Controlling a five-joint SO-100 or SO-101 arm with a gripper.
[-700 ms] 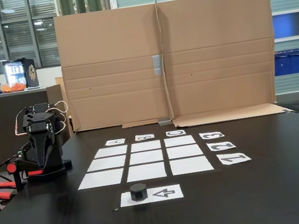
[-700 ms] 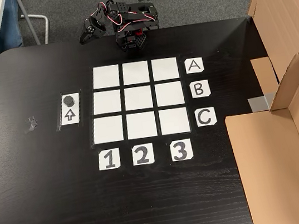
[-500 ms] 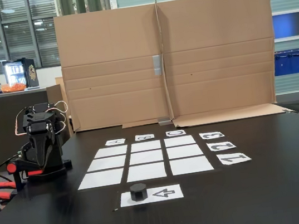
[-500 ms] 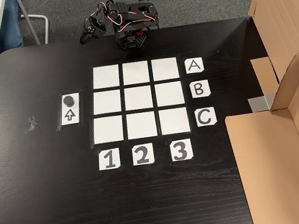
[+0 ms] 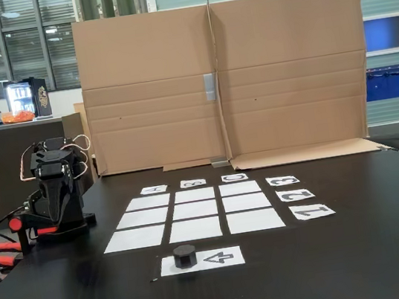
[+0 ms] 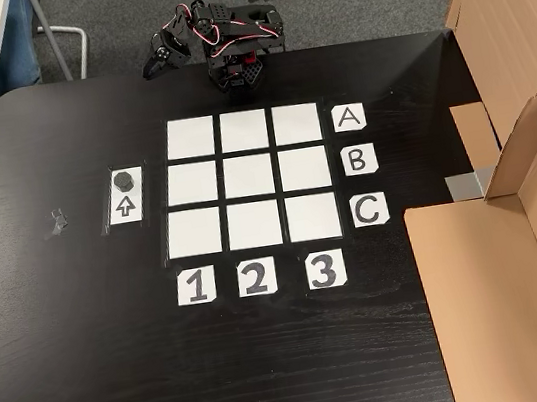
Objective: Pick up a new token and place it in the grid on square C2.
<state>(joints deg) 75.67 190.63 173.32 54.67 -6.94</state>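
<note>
Grid (image 6: 249,180) first: we see nine white cells in the middle of the dark surface (image 6: 94,389), with square C2 (image 6: 254,225) bare in the row beside the C card. Cardboard sheets (image 6: 501,267) line the surface's right edge. Our arm sits folded at the far edge, its claw (image 6: 151,67) hanging past that edge; the claw is shut. Down to the token (image 6: 124,178): resting on the arrow sheet (image 6: 126,206), left of the grid.

Row cards (image 6: 357,160): you can read A, B, C beside the grid (image 6: 250,178).
Column cards (image 6: 254,279): 1, 2, 3.
Arrow sheet (image 6: 125,196): a printed arrow.
</note>
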